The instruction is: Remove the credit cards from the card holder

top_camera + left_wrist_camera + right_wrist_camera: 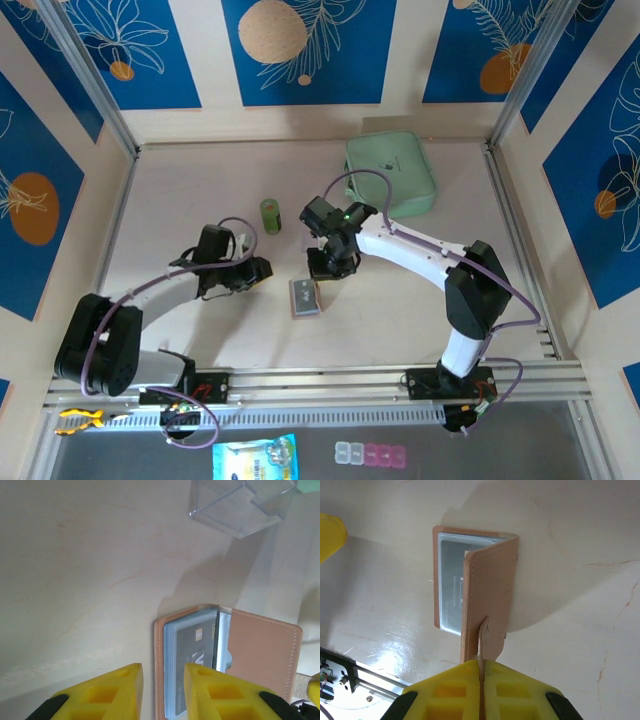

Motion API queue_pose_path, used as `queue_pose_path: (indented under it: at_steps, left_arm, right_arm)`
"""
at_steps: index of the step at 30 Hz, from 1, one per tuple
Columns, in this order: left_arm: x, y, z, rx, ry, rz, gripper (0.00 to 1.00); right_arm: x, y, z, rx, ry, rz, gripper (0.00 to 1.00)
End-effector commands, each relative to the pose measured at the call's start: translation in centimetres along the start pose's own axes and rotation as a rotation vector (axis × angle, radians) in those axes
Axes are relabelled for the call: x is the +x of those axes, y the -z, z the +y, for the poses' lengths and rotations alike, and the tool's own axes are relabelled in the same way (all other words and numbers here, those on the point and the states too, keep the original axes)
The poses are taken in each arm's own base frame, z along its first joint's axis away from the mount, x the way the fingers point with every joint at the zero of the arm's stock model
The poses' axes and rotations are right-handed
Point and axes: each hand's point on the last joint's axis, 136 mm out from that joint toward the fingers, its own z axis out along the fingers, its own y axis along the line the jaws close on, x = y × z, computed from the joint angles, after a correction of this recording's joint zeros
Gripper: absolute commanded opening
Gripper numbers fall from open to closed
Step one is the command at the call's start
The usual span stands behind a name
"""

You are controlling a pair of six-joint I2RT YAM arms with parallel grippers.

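The tan-pink card holder (305, 297) lies open on the table between the two arms. My right gripper (481, 666) is shut on its snap tab and holds the cover (490, 580) up on edge. In the clear pockets a grey credit card (195, 645) with white print shows, also seen as a grey credit card (451, 585) from the right wrist. My left gripper (163, 682) is open with a narrow gap, its fingertips (200, 680) just short of the holder's left stitched edge (160, 650), with nothing gripped. From above, the left gripper (258, 272) sits left of the holder and the right gripper (328, 268) behind it.
A clear plastic box (240, 502) stands on the table beyond the holder. A green cylinder (270, 215) stands mid-table and a mint-green zip pouch (392, 172) lies at the back right. Metal frame rails (400, 380) run along the near edge.
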Motion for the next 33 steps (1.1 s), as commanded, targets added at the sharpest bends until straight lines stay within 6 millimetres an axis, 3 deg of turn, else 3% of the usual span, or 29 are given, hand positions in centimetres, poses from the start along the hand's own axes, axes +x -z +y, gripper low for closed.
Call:
queue_pose_path:
  at_steps: [1, 10, 16, 21, 28, 33]
  left_arm:
    - [0.9, -0.8, -0.4, 0.027, -0.013, 0.043, 0.27]
    - [2.0, -2.5, -1.5, 0.033, -0.017, 0.075, 0.25]
    - [2.8, -3.3, -2.0, 0.021, -0.026, 0.093, 0.24]
    - [3.5, -3.8, -2.5, 0.012, -0.036, 0.103, 0.23]
    - [4.5, -4.7, -2.7, 0.005, -0.038, 0.127, 0.17]
    - [5.0, -5.3, -1.6, -0.031, -0.022, 0.139, 0.11]
  right_arm:
    - [0.7, 0.7, -1.8, 0.031, -0.036, 0.014, 0.06]
    - [2.2, -0.8, -8.8, 0.218, -0.091, 0.044, 0.06]
    - [2.8, -2.7, -11.7, 0.284, -0.125, 0.070, 0.06]
    - [2.7, -4.5, -12.2, 0.294, -0.131, 0.083, 0.07]
    - [2.0, -6.0, -11.3, 0.291, -0.107, 0.084, 0.08]
    - [1.7, -6.7, -10.3, 0.285, -0.086, 0.091, 0.09]
